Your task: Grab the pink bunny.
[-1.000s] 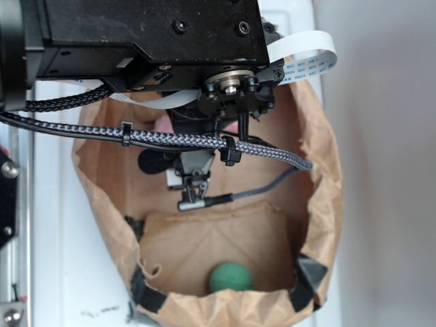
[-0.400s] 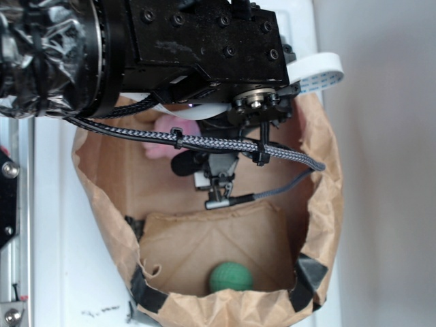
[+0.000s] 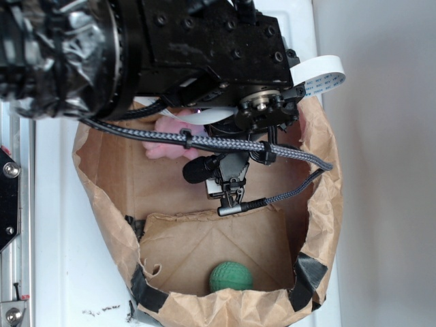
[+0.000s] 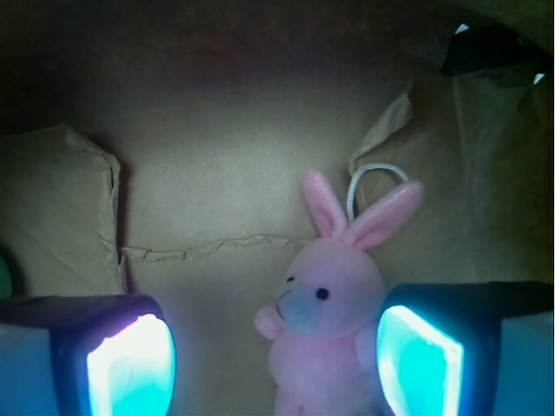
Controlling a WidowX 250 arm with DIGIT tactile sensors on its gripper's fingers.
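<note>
The pink bunny (image 4: 325, 321) lies on the floor of a brown paper bag, ears and white loop pointing up in the wrist view. It sits between my gripper's (image 4: 273, 360) two glowing pads, close against the right pad (image 4: 416, 360) and well apart from the left pad (image 4: 130, 368). The jaws stand wide open and hold nothing. In the exterior view only part of the bunny (image 3: 170, 133) shows beneath the black arm and braided cable; the fingertips are hidden there.
The paper bag's crumpled walls (image 3: 323, 197) ring the gripper on all sides. A green knitted ball (image 3: 231, 276) lies at the bag's near end. A folded cardboard flap (image 4: 61, 217) stands at the left in the wrist view.
The arm has moved right and down into the bag. More of the bunny now shows beside the arm in the exterior view.
</note>
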